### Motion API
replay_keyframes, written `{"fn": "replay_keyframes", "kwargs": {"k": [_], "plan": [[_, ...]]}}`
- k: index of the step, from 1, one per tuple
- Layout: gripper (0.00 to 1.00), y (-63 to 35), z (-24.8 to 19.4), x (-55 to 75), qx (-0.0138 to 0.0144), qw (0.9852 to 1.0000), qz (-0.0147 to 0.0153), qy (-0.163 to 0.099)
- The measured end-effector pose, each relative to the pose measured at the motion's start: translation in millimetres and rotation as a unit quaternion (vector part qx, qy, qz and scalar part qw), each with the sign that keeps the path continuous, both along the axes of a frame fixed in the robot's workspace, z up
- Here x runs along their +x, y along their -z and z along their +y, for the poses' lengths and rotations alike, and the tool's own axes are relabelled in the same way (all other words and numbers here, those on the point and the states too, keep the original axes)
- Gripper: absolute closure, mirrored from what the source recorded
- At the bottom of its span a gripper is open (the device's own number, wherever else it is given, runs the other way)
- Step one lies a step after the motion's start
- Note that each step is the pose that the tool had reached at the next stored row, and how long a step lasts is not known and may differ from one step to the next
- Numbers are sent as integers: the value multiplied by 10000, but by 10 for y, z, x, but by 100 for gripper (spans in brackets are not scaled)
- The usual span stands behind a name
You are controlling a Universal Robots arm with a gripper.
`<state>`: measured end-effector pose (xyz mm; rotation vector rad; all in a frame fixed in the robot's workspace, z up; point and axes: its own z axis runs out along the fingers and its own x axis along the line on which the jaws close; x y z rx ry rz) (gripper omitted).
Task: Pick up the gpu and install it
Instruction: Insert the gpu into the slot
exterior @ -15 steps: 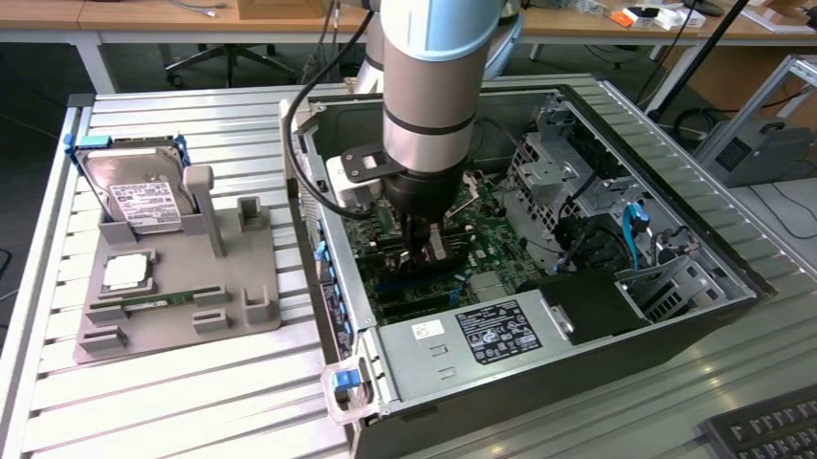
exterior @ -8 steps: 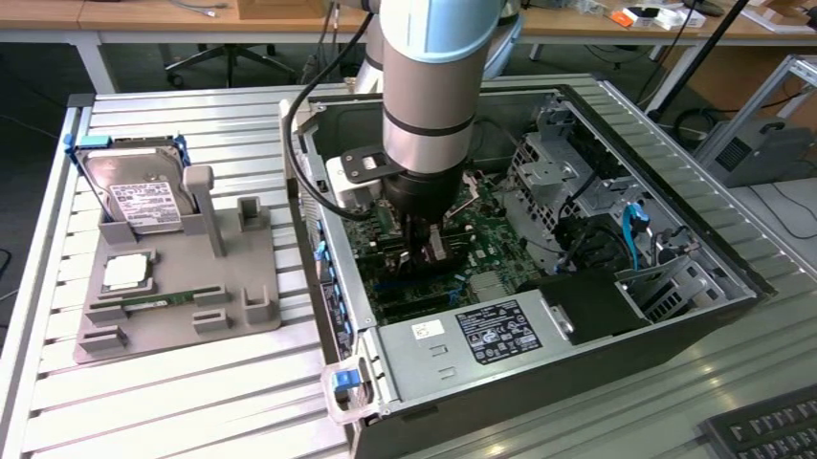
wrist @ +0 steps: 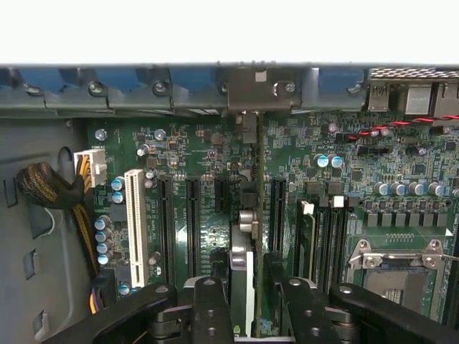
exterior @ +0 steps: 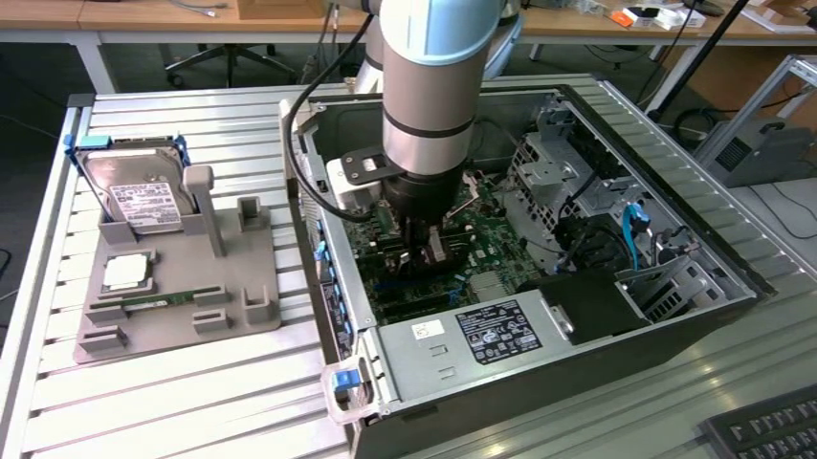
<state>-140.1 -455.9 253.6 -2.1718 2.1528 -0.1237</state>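
The computer case (exterior: 537,287) lies open on the slatted table (exterior: 191,402), with the robot arm (exterior: 434,86) reaching straight down into it over the green motherboard (wrist: 208,179). Beside the case, on the exterior view's left, a grey tray (exterior: 179,287) holds a silver hard drive (exterior: 141,196).

The graphics card (wrist: 247,236) stands on edge in the middle of the motherboard, seen edge-on from the wrist view between the long black slots (wrist: 192,222). Its long axis runs along those slots, from the gripper (wrist: 247,294) toward the rear wall of the case, where its metal bracket (wrist: 254,89) sits among the blue slot clips.

The two black fingers (wrist: 208,301) flank the card's near end with no visible space on either side; I judge them clamped rather than loosened (contact at the pads is hidden, so this is not certain).

To seat the card well, I would keep it upright and parallel to its slot, press evenly along the top edge, and check that the bracket meets the rear wall squarely.
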Motion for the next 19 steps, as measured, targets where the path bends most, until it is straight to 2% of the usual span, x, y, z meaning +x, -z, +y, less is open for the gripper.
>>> {"fn": "replay_keyframes", "kwargs": {"k": [2,4,8,9,10,13,14,15,16,19], "plan": [[66,-20,1,-2,-5,10000,-2,1],[66,-81,9,-3,-8,10000,-6,0],[66,-264,26,-3,-11,10000,-6,0],[67,-342,51,-6,-18,10000,-9,0],[67,-365,63,-6,-21,10000,-10,0],[87,-375,75,7,-22,10000,-7,-3],[89,-375,76,25,-22,10000,0,-6],[89,-375,76,58,-22,10000,18,-7],[89,-373,74,148,-22,10000,66,-8],[89,-369,66,291,-22,9999,136,-9]]}}
